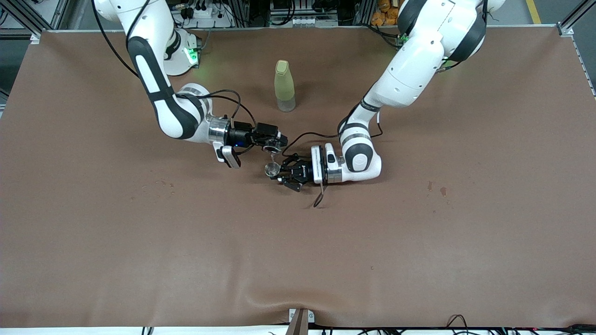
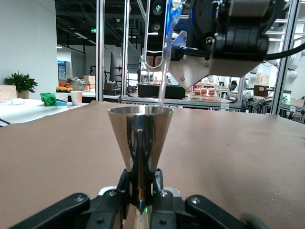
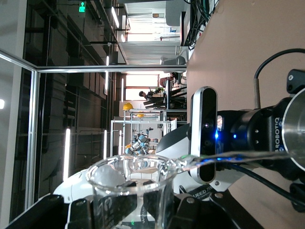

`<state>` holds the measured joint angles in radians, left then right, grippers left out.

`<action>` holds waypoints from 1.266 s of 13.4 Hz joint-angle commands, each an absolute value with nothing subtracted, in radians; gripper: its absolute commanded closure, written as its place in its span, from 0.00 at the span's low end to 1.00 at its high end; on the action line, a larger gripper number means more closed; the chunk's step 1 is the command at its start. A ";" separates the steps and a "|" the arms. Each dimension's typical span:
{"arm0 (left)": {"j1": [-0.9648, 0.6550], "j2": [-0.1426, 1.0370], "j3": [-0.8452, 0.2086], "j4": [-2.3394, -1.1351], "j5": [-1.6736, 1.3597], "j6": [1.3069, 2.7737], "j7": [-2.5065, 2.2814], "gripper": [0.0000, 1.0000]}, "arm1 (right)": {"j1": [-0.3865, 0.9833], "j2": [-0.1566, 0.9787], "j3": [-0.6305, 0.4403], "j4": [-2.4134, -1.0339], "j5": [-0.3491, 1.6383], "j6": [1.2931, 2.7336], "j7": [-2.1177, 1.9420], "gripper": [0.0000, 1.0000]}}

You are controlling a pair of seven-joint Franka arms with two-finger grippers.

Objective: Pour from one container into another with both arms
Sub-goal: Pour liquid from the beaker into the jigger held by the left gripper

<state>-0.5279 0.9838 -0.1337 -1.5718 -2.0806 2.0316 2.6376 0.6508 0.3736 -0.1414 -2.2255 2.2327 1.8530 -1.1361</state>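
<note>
A small clear glass beaker (image 1: 270,150) (image 3: 136,188) is tipped on its side, with my right gripper (image 1: 275,148) (image 3: 129,206) shut on it. A thin stream of liquid (image 2: 163,78) runs from its spout into a steel cone-shaped cup (image 1: 271,170) (image 2: 139,136) directly below. My left gripper (image 1: 281,173) (image 2: 141,192) is shut on the cup's narrow waist and holds it upright, low over the middle of the table. In the left wrist view the right gripper (image 2: 233,33) hangs above the cup.
A yellow-green bottle (image 1: 284,86) with its cap on stands on the brown table cover (image 1: 298,260), farther from the front camera than both grippers. A dark cable (image 1: 319,197) trails under the left wrist. Small wet spots (image 1: 436,188) mark the cover toward the left arm's end.
</note>
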 commanded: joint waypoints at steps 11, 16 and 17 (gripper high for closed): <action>-0.505 0.917 -0.152 -1.647 -2.072 2.008 2.646 1.00 | 0.638 0.348 -0.140 -2.221 2.232 1.855 -0.959 1.00; -0.505 0.914 -0.152 -1.669 -2.068 1.971 2.661 1.00 | 0.626 0.351 -0.141 -2.207 2.232 1.855 -0.927 1.00; -0.505 0.911 -0.152 -1.670 -2.068 1.971 2.661 1.00 | 0.624 0.350 -0.141 -2.207 2.232 1.855 -0.899 1.00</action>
